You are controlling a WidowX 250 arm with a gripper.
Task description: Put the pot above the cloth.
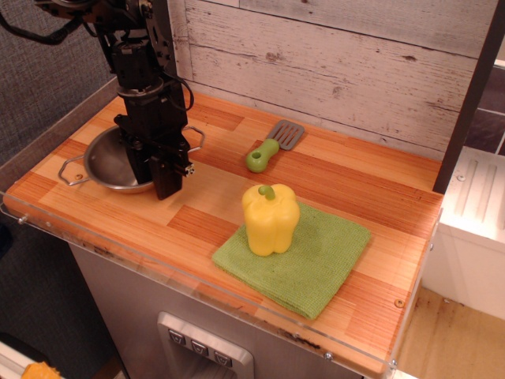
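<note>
**Pot at the counter's left end**

My gripper hangs over the pot's right rim; I cannot tell if my jaws grip it. One shiny shallow pot, one green cloth, one pepper, one spatula.
</note>
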